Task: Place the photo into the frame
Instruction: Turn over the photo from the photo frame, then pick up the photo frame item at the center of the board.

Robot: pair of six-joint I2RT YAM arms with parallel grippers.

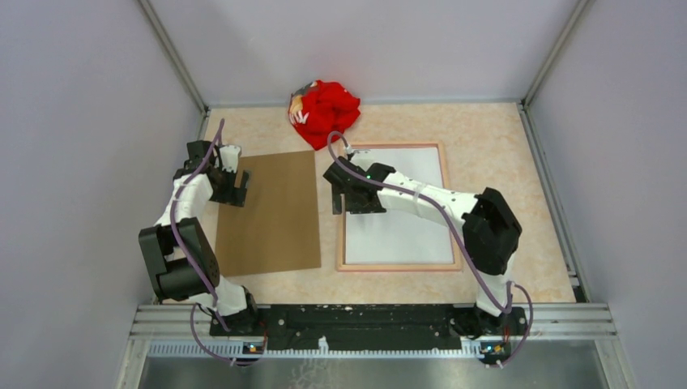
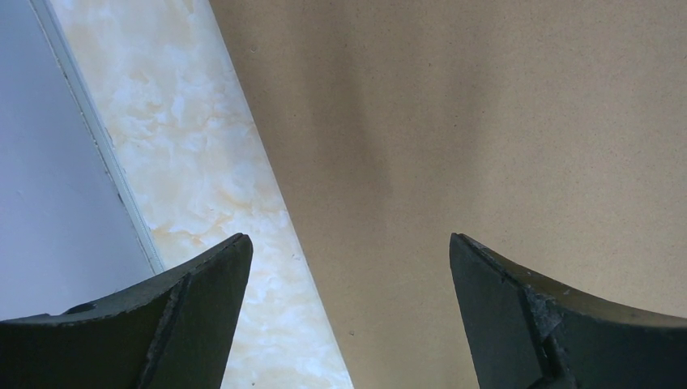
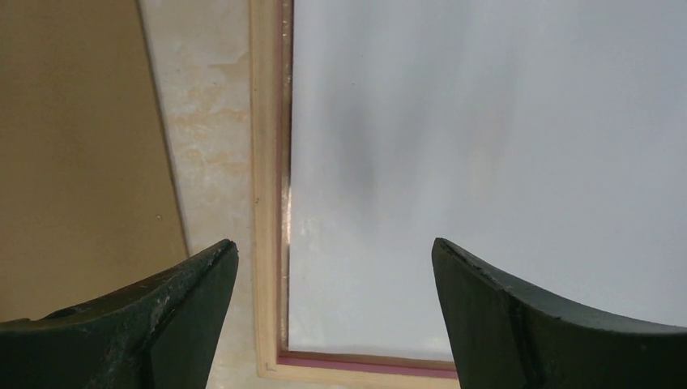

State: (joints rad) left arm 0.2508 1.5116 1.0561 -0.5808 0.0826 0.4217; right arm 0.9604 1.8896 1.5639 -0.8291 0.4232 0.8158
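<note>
Two hands are in view, and both are spread wide with nothing between the fingers. The right hand (image 1: pixel 345 203) hangs over the left rail of the frame (image 1: pixel 397 267), one finger above the bare worktop (image 1: pixel 486 162) beside the rail and the other above the sheet inside it. The frame lies flat on the right half of the worktop with its light wood side up, a thin pink lip showing along the inner edge. Its long axis seems to run from the arms' bases toward the back wall, square to the worktop's edges. The photo (image 1: pixel 405 235) lies flat inside the frame with a plain white side up, its edges along the rails and its long axis the same way.

The left hand (image 1: pixel 235 186) hovers over the far left edge of a brown hardboard panel (image 1: pixel 271 219), which lies just left of the frame, apart from it and slightly skewed. A red cloth bundle (image 1: pixel 324 113) sits at the back, just beyond the frame's far left corner.
</note>
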